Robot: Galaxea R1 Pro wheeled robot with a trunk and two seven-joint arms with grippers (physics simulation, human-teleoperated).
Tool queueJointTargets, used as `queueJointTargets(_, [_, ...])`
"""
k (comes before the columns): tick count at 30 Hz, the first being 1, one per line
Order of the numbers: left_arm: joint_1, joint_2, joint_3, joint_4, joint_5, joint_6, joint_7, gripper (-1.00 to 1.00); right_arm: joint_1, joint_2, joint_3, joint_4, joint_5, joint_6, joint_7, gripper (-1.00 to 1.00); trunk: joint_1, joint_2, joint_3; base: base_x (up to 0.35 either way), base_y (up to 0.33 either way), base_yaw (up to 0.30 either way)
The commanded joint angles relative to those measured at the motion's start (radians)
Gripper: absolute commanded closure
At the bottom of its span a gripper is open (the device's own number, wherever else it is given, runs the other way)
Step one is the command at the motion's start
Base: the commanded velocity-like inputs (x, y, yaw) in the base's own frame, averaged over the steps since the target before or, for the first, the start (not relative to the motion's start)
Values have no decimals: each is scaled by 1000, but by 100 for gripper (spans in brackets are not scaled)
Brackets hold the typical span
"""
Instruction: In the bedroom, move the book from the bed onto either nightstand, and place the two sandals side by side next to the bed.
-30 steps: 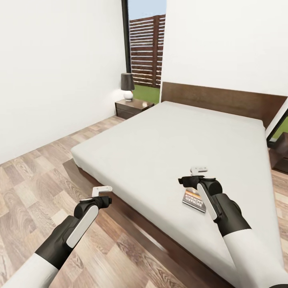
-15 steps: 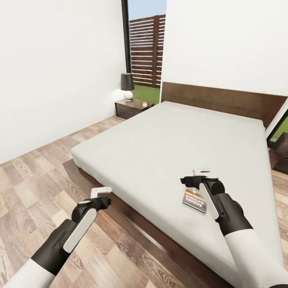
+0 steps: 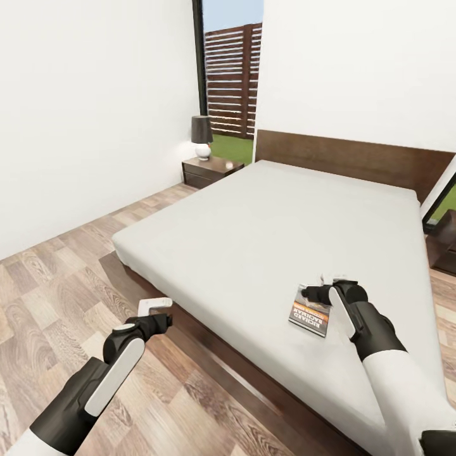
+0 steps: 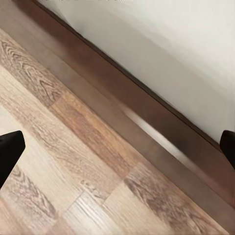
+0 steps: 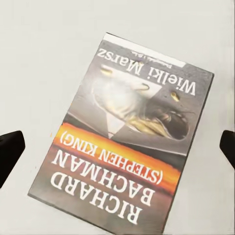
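Hovering right end effector (image 3: 334,278) spread above book (image 5: 128,136) on bed (image 3: 253,221) | left end effector (image 3: 154,305) spread

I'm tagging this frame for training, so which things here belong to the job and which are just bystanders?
Part of the job:
- small grey paperback book with an orange band, lying flat
- large dark-framed bed with a light grey mattress
- low dark brown wooden nightstand
- right gripper, above the book

Bystanders:
- dark-shaded table lamp with a white base
- tall black-framed window

The small thin paperback book (image 3: 309,310) lies flat on the big low wooden bed (image 3: 266,215), near its right front edge. A small dark wooden nightstand (image 3: 211,170) stands far left, beside the bed.
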Motion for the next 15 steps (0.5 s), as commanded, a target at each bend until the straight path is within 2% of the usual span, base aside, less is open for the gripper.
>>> queueJointTargets(1, [-1, 1, -3, -3, 10, 1, 11, -100, -18, -6, 0, 21, -10, 3, -10, -100, 0, 0, -1, 0, 0, 0])
queueJointTargets(7, [1, 1, -4, -20, 11, 7, 16, -100, -140, -39, -5, 196, -4, -50, -7, -100, 0, 0, -1, 0, 0, 0])
queueJointTargets(10, [3, 6, -3, -37, 11, 7, 16, -100, -213, -55, -3, 311, -1, -109, -6, -100, 0, 0, -1, 0, 0, 0])
queueJointTargets(11, [5, 13, -2, -54, 11, 7, 16, -100, -271, -62, -1, 408, 8, -154, -6, -100, 0, 0, -1, 0, 0, 0])
queueJointTargets(15, [11, 25, -2, -69, 12, 4, 16, -100, -346, -67, 11, 541, 36, -241, -6, -100, 0, 0, -1, 0, 0, 0])
